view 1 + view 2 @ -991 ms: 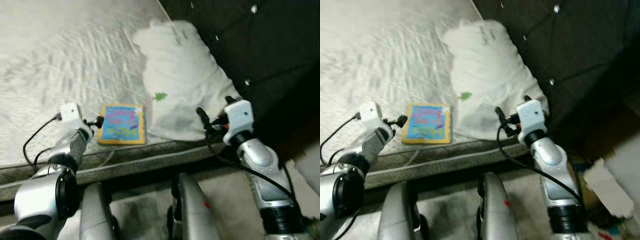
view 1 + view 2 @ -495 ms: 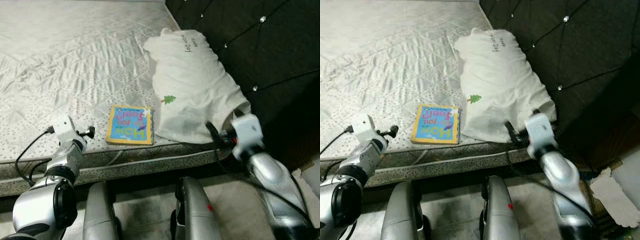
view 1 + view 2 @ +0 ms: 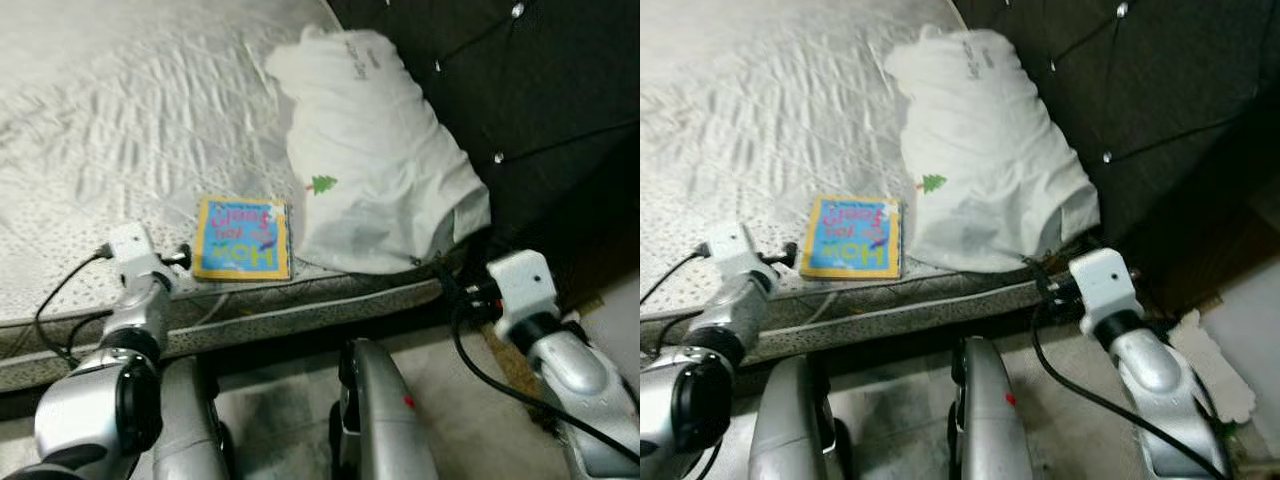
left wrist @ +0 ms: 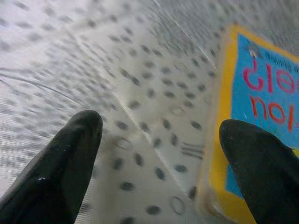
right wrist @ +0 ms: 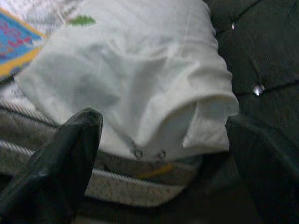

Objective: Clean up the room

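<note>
The bed (image 3: 120, 120) took up most of the scene, its quilted bare mattress running up to a dark tufted headboard (image 3: 540, 90), and the robot stood at its near edge, which is presumably why both arms reached forward over the mattress side. A white pillow (image 3: 375, 170) lay lengthwise against the headboard, its open flap end hanging close to the mattress edge, where it looked loosely dropped rather than set straight. Just beside the pillow, near the same edge, lay a children's book (image 3: 243, 238) with a yellow border and blue cover, flat on the mattress and within easy reach of either arm; it seemed the likeliest thing to be tidied away. The right gripper (image 5: 163, 154) hung just off the mattress edge below the pillow's flap end, its fingers spread wide and holding nothing, aimed at the pillow as though lined up for a grasp there. The left gripper (image 4: 161, 144) hovered low over the mattress with its fingers also wide apart and empty, one fingertip (image 4: 254, 149) over the book's yellow edge, a stance that suited closing on the book from its side.
</note>
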